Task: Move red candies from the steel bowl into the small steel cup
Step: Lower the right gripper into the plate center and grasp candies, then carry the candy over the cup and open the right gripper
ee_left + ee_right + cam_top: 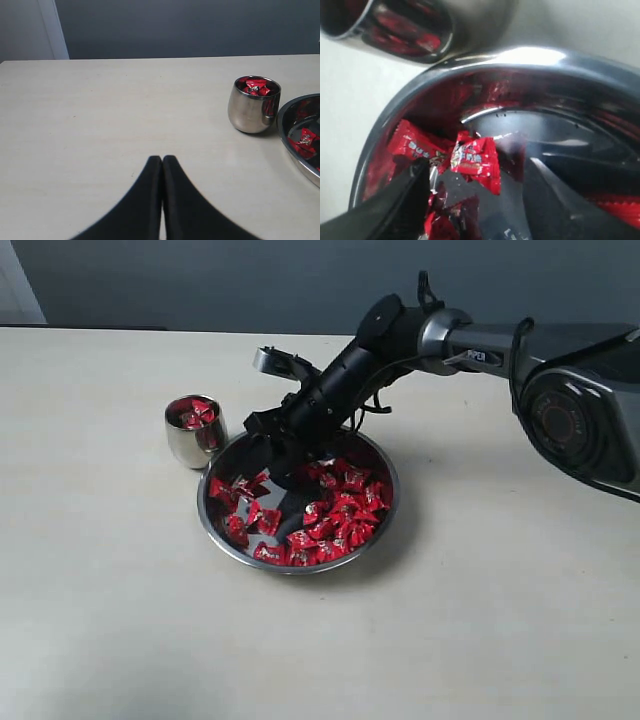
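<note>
Mostly bare pale beige tabletop, with a dark grey-blue wall behind and a white strip at the wall's left end. The wide shallow steel bowl sits mid-table with shiny red wrapped candies scattered inside. The small rounded steel cup stands just beside the bowl, with several red candies in it. Black right gripper is down in the bowl, jaws apart around one candy, not clamped. Black left gripper hangs over bare table, fingers pressed together, holding nothing.

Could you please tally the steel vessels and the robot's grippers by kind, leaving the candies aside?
Steel bowl: 1
Steel cup: 1
Grippers: 2, the left gripper and the right gripper
Total: 4
</note>
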Robot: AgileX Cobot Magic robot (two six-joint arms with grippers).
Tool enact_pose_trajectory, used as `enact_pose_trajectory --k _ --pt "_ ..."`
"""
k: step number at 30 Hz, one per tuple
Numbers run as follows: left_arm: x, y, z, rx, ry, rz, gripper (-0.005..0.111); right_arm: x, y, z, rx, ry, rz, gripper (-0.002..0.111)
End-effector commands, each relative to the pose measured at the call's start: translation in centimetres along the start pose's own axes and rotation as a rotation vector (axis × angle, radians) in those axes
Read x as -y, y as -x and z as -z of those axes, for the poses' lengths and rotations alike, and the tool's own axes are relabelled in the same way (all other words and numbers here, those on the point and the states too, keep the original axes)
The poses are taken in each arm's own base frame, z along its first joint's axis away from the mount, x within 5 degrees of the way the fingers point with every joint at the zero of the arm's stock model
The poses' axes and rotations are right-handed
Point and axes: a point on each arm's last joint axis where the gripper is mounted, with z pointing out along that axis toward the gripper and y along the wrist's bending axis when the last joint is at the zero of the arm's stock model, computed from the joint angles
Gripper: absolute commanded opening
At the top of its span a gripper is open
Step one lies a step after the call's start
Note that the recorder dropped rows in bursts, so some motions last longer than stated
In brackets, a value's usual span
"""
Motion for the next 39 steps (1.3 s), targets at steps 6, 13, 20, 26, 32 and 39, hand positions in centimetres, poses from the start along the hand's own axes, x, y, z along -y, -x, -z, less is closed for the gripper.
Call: enact_pose_trajectory --k 6,13,20,26,32,39 --pt "0.0 0.0 0.0 0.011 -0.005 0.0 0.0 0.3 0.1 -0.1 0.013 -0.009 0.006 0.045" --pt "0.0 0.0 0.0 0.011 -0.005 0.0 0.0 0.3 0.1 -0.1 0.017 -0.012 0.006 0.022" --pt "0.0 0.0 0.0 0.011 -0.005 0.0 0.0 0.2 0.1 -0.1 0.02 0.008 -0.006 0.022" --pt "0.0 0.0 0.0 0.011 -0.005 0.0 0.0 0.1 0.1 -0.1 0.012 0.017 -0.007 0.021" --pt "0.0 0.0 0.0 0.011 -0.005 0.0 0.0 -0.2 0.2 0.1 0.02 0.021 -0.009 -0.001" --pt "0.0 0.0 0.0 0.011 -0.005 0.0 0.0 -2.6 1.4 2.7 0.092 0.039 0.028 -0.001"
